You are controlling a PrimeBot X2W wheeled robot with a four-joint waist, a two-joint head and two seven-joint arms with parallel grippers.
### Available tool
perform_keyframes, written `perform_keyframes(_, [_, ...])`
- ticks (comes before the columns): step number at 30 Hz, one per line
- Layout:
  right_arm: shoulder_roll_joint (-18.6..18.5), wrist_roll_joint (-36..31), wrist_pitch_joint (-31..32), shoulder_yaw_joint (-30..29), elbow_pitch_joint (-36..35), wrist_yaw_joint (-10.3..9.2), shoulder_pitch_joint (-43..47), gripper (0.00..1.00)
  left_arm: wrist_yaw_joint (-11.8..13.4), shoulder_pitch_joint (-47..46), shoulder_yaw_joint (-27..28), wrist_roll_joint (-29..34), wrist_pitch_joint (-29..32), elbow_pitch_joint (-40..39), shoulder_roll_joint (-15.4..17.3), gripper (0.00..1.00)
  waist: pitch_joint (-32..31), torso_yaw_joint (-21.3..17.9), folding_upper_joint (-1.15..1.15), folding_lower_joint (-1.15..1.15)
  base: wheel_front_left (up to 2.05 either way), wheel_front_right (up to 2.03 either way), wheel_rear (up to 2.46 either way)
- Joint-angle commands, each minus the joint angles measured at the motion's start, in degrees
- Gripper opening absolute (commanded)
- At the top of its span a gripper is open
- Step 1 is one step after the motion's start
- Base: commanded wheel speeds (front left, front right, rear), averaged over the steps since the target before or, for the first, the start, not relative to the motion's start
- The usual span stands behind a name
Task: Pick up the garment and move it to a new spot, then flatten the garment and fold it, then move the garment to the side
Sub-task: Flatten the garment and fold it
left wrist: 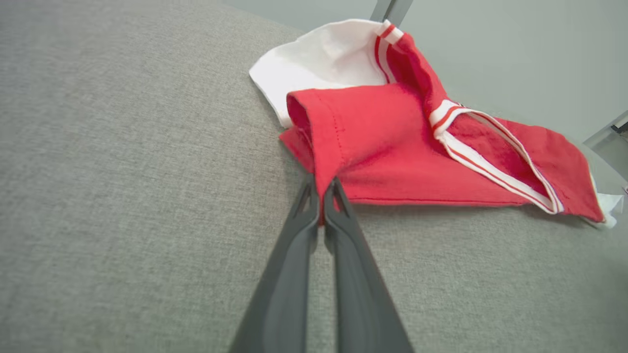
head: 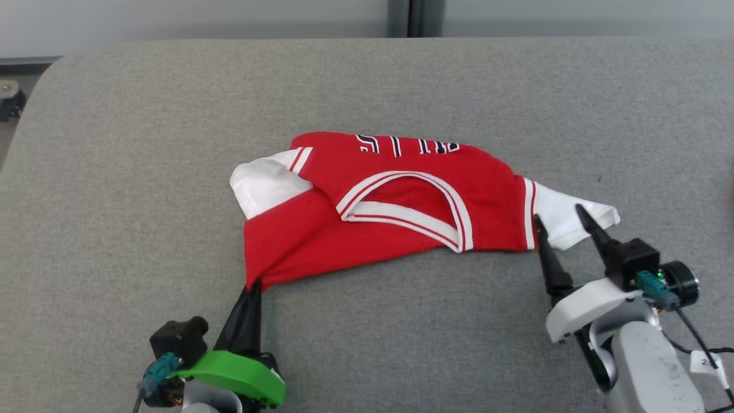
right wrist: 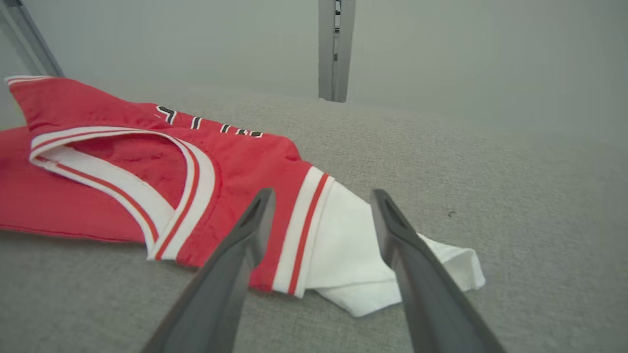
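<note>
**Item: red-and-white jersey, soft goods**

The garment [head: 401, 195] is lying crumpled at the middle of the grey padded surface [head: 114, 172]. It is judged light and limp, likely sagging and bunching wherever unsupported. The left gripper [head: 254, 285] is pinching its near-left red corner, jaws clamped on the cloth. The right gripper [head: 557, 212] is standing spread wide, straddling the white sleeve at the right end, a sensible second hold.

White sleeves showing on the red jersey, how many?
2: one white fabric sleeve at the red jersey's left end, the other at its right end, by the right gripper.
</note>
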Motion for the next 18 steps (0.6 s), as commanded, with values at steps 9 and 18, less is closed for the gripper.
perform_keyframes(9, [-2.56, 0.22, -0.12, 18.66, 1.29, -0.10, 1.56, 1.00, -0.17, 2.04, 4.32, 3.49, -0.01, 2.68, -0.21, 1.00, -1.30, 3.95, 0.00, 0.00, 0.00, 0.00, 0.00])
perform_keyframes(18, [-3.97, 0.39, -0.11, 25.78, 10.56, -0.11, -2.75, 1.00, -0.17, 0.64, 1.66, 1.46, -0.01, 3.14, -0.58, 1.00, 0.29, 5.83, 0.00, 0.00, 0.00, 0.00, 0.00])
